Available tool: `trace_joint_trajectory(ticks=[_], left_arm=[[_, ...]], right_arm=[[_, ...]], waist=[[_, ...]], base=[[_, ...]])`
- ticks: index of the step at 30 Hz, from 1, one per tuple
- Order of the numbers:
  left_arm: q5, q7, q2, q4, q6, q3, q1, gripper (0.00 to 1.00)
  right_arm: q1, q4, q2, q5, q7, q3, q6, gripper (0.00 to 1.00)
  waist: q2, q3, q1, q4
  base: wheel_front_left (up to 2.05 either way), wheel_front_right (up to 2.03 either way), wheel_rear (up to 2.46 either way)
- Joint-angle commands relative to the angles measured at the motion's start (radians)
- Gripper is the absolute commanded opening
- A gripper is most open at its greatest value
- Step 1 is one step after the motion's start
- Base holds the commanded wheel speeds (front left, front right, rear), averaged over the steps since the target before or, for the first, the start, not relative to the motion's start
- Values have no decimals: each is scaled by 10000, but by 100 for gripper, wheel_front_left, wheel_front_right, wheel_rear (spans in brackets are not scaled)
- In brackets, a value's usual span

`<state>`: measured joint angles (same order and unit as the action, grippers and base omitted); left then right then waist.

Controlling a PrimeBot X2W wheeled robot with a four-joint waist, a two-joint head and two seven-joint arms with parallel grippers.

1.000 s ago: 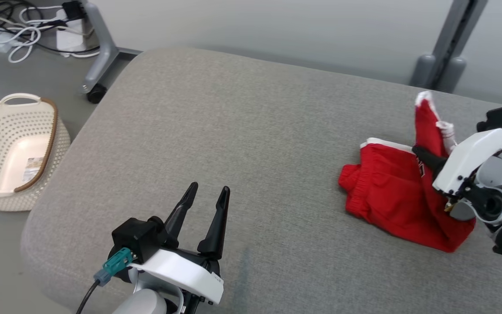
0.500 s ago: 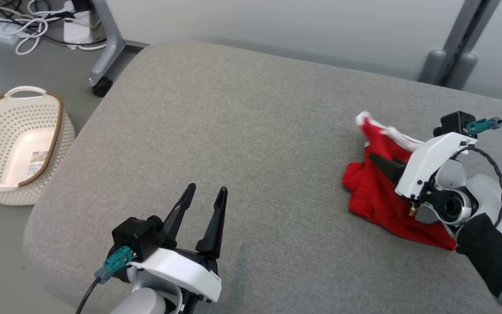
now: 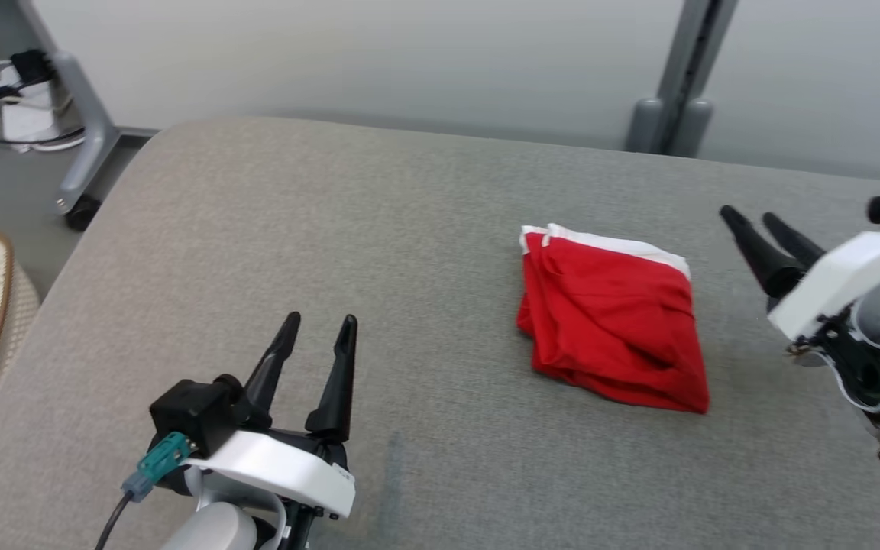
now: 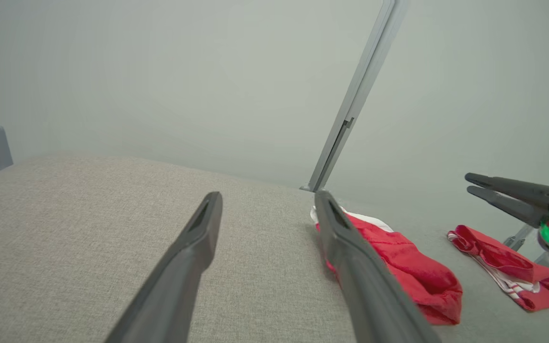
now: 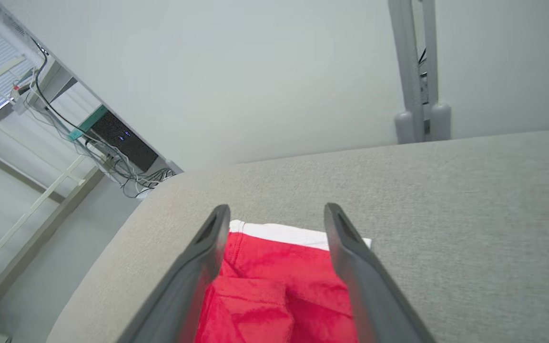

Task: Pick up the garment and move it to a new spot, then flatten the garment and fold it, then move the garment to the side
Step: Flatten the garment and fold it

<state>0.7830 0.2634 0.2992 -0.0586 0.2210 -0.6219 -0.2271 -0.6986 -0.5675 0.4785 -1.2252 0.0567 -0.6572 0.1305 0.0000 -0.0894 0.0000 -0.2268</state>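
Observation:
The red garment [image 3: 612, 321] with a white waistband lies folded in a compact square on the grey cushioned surface [image 3: 333, 214], right of centre. My right gripper [image 3: 748, 215] hovers to its right, open and empty, fingers pointing up-left. In the right wrist view the garment [image 5: 279, 286] lies below and between the spread fingers of that gripper [image 5: 277, 208], untouched. My left gripper [image 3: 320, 319] stands open and empty at the lower left, well apart from the garment. The left wrist view has the garment [image 4: 398, 252] just beyond my left gripper [image 4: 269, 195].
A second red piece of clothing [image 4: 508, 267] lies further right on the surface, under the right gripper [image 4: 470, 183]. A cream perforated basket [image 3: 21, 294] sits on the floor at the left. A grey post [image 3: 673, 76] rises behind the surface.
My right gripper has opened, let go of the garment and drawn back to the right. The garment now lies flat and folded. The head camera has turned right.

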Motion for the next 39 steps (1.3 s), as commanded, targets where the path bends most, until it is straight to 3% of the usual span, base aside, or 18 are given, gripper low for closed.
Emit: trace_joint_trajectory(ticks=[1, 8, 16, 17, 18, 19, 25, 31, 39], left_arm=[[-110, 9, 82, 89, 55, 162, 175, 100], [-369, 10, 257, 398, 100, 878, 561, 100], [-652, 11, 191, 426, -45, 984, 573, 100], [-661, 11, 177, 413, -71, 965, 528, 100], [-672, 11, 177, 394, -68, 958, 497, 100], [-687, 10, 173, 374, -86, 953, 461, 100], [-713, 10, 69, 285, -169, 952, 263, 100], [-753, 10, -120, 131, -272, 934, 99, 100], [-821, 11, -174, -37, -370, 1095, 216, 100]], right_arm=[[309, 292, 229, 158, -354, 151, 8, 100], [1547, 1509, 885, 988, -1601, 842, 8, 100], [2378, 1599, 420, 1842, -1629, 1762, 8, 100], [2371, 1506, 327, 1972, -1569, 1870, 8, 91], [2317, 1389, 249, 2123, -1480, 1941, 8, 35], [2218, 1270, 152, 2276, -1373, 1999, 8, 0], [1498, 109, -493, 3095, -388, 1981, 8, 0], [1138, -1228, -1308, 3004, 759, 1718, 8, 0], [1596, -671, -2099, 2456, 723, 870, 8, 0]], waist=[[0, 122, 0, 318], [0, 204, 0, 1081], [0, -15, 0, 1230], [0, -50, 0, 1182], [0, -90, 0, 1122], [0, -142, 0, 1051], [0, -498, 0, 454], [0, -713, 0, -244], [0, -684, 0, -499]], base=[[0, 0, 0], [0, 0, 0], [0, 0, 0], [0, 0, 0], [0, 0, 0], [0, 0, 0], [0, 0, 0], [0, 0, 0], [0, 0, 0]])
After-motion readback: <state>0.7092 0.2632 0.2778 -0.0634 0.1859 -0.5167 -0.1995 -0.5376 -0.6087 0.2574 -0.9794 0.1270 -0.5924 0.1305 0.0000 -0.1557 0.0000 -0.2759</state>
